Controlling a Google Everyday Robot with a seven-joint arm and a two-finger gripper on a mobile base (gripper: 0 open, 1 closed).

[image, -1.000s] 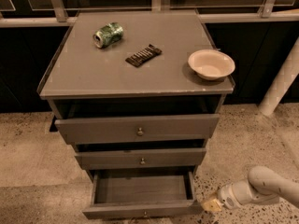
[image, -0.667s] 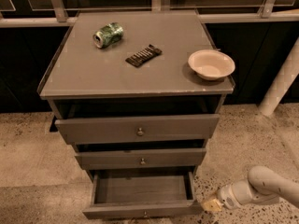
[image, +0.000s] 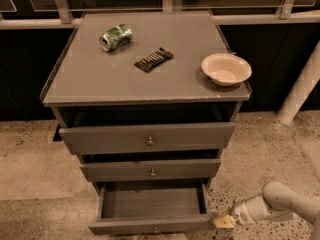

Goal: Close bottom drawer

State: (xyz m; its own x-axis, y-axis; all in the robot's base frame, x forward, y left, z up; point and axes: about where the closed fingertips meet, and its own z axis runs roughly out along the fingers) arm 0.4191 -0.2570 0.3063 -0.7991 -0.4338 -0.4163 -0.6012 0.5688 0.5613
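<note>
The bottom drawer [image: 150, 225] of the grey cabinet is pulled out wide, its empty inside showing, with a small round knob [image: 155, 229] on its slim front panel. My gripper [image: 223, 221] is low at the right, at the right end of that front panel, on the white arm [image: 285, 204] coming in from the lower right corner. The middle drawer [image: 150, 169] and the top drawer [image: 147, 138] stick out a little.
On the cabinet top [image: 80, 84] lie a green can [image: 116, 37] on its side, a dark snack bar [image: 153, 59] and a cream bowl [image: 226, 69]. A white post [image: 301, 86] stands at the right. Speckled floor [image: 35, 159] surrounds the cabinet.
</note>
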